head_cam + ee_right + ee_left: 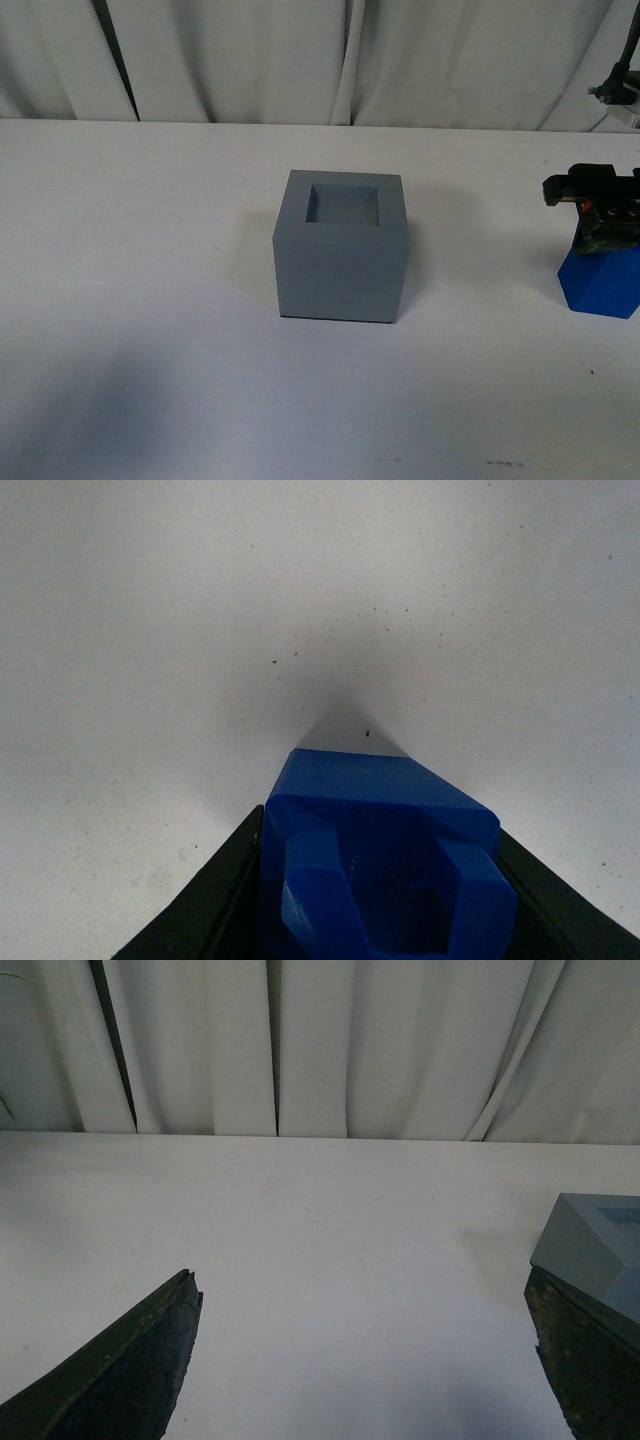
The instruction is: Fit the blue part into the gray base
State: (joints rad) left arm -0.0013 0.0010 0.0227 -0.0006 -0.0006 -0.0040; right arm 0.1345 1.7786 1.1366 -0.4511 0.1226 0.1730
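The right gripper point(385, 915) is clamped on the blue part point(380, 790), its dark fingers point(205, 910) pressed to both flanks just below the loop handle. The block stands on the white table point(150, 300), not yet lifted, as far as I can judge. It sits at about three o'clock from the gray base point(340, 260), well apart. The left gripper point(365, 1360) is spread wide and empty, with the base's corner showing beside one finger.

So only the grasp is done – lift, carry, align and insert remain. The part is glossy, bright plastic with faceted tapers; the base is a matte cube with an empty square recess on top.
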